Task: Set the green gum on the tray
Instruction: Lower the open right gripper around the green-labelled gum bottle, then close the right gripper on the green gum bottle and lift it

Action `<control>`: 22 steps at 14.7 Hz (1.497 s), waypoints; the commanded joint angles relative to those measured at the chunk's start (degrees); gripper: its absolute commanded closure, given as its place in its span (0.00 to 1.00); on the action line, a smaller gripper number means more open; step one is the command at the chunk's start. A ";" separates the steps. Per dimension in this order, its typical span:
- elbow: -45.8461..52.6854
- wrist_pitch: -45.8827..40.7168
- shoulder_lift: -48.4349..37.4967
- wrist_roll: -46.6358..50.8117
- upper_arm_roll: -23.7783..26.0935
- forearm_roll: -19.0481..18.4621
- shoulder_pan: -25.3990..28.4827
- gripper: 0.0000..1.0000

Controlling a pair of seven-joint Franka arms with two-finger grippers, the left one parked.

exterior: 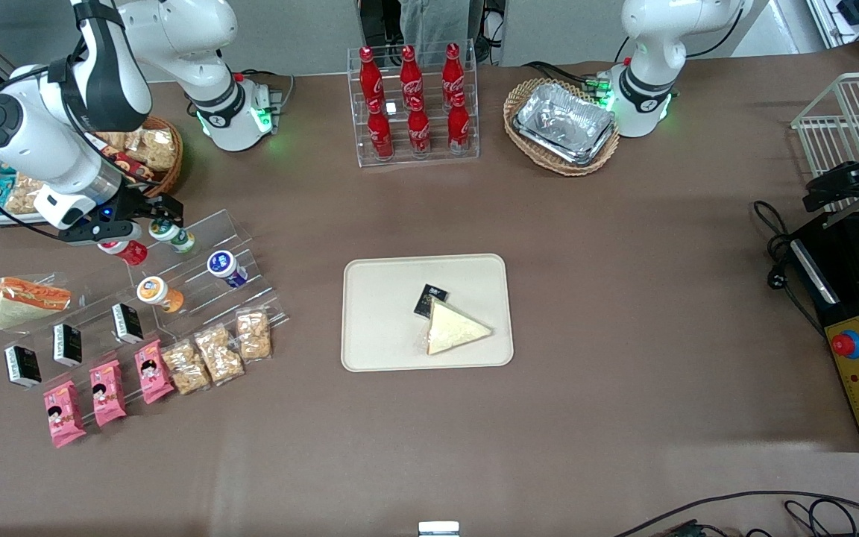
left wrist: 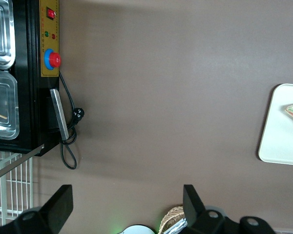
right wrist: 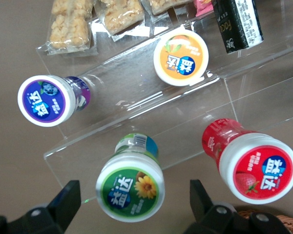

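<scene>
**Green gum between spread fingers, not yet gripped**

Fingertips of the end effector fill the closest part of the right wrist view, spread wide with the green gum standing between them and nothing pinched. In the front view the end effector hovers at the top step of the clear acrylic riser, toward the working arm's end of the tabletop.

To do this step well, my judgement is that the descent should stay centred on the lid, so that both fingers clear its rim and close on the body just below it. The red-lidded bottle stands just beside one finger on the same step, so that finger needs to slip into the gap without nudging it. A lift straight up before any sideways travel would keep the bottle off the riser's edge.

The green gum is a small cylinder with a round white-rimmed lid, its green face printed with white characters and a yellow flower; a green-and-blue label with a barcode wraps the body below.

One step down from the end effector stand the orange-lidded bottle and the blue-lidded bottle. Lower still lie bags of snack pieces and pink packets.

Well apart from the end effector, at mid-tabletop, is the tray, cream and low-rimmed, already carrying a wrapped sandwich wedge and a small black pack. Bare tray surface on the end effector's side looks the easiest landing spot.
</scene>
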 commanded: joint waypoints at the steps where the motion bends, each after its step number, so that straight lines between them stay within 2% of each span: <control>1: -1.96 1.49 -1.14 1.38 -0.04 -0.71 0.34 0.02; 3: -2.66 2.45 -1.14 1.38 -0.04 -0.71 0.34 0.05; 5: -3.98 4.03 -1.14 1.38 -0.12 -0.71 0.34 0.14; 7: -3.98 4.13 -1.14 1.29 -0.12 -0.71 0.34 0.17; 12: -3.81 4.74 -0.53 1.29 -0.12 -0.79 0.34 0.36; 14: -3.72 4.74 -0.62 1.29 -0.21 -0.79 0.16 0.39; 16: -3.63 4.39 -0.79 1.29 -0.21 -0.79 0.07 0.48; 17: -3.46 3.96 -1.14 1.29 -0.21 -0.79 0.07 0.48; 20: -2.15 -1.04 -4.56 0.94 -0.39 -0.79 0.07 0.50; 22: 2.58 -8.84 -5.88 1.20 0.57 -0.79 0.25 0.49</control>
